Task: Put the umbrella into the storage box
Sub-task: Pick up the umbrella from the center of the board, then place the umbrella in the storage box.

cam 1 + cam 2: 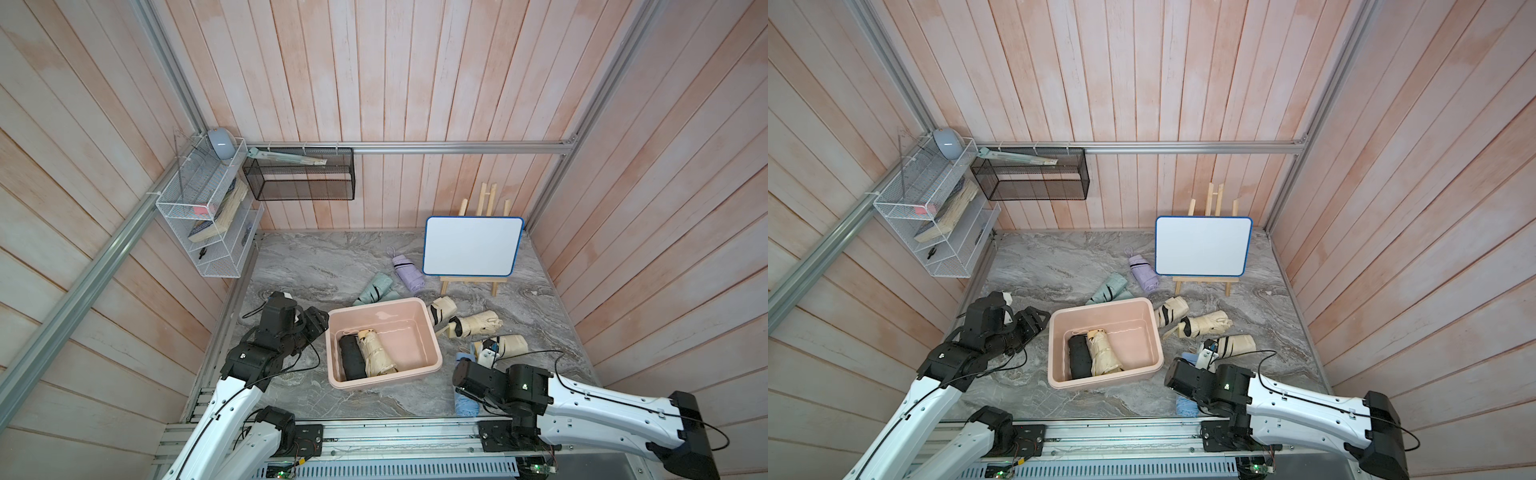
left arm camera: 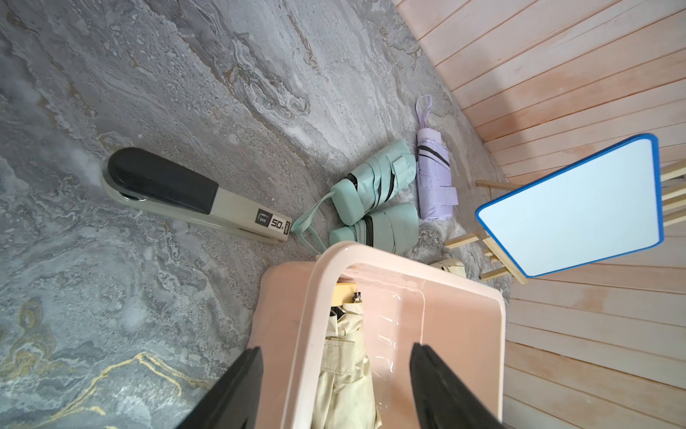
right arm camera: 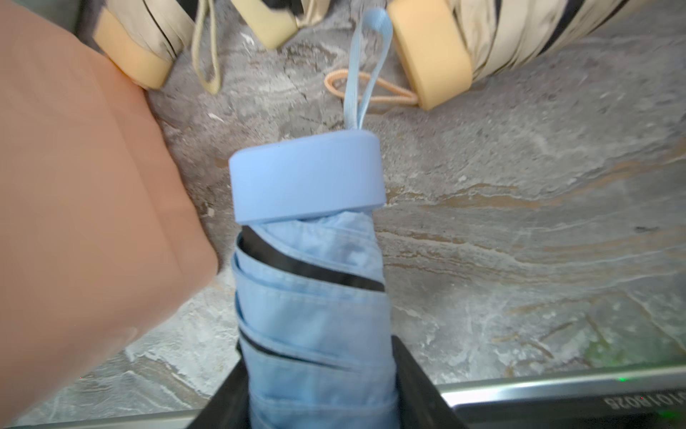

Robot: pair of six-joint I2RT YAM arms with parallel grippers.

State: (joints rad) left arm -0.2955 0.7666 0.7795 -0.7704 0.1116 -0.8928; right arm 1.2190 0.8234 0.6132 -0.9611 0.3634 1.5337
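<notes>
Gray table point(image 1: 332, 266): the blue folded umbrella point(image 3: 312, 308) points its handle at the beige umbrellas point(image 3: 519, 33). Right gripper point(image 3: 319, 353) squeezes it; left gripper point(image 2: 336, 349) fingers are spread.

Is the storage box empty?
No: a black umbrella and a beige umbrella lie side by side inside the storage box.

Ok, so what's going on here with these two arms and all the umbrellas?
A two-armed robot is packing folded umbrellas into the pink storage box. The right claw has its fingers against both sides of the blue umbrella, which is held just above the table beside the box. The left claw is open, near the box's side wall. A black umbrella and a cream umbrella are already inside; other umbrellas lie loose on the table.
</notes>
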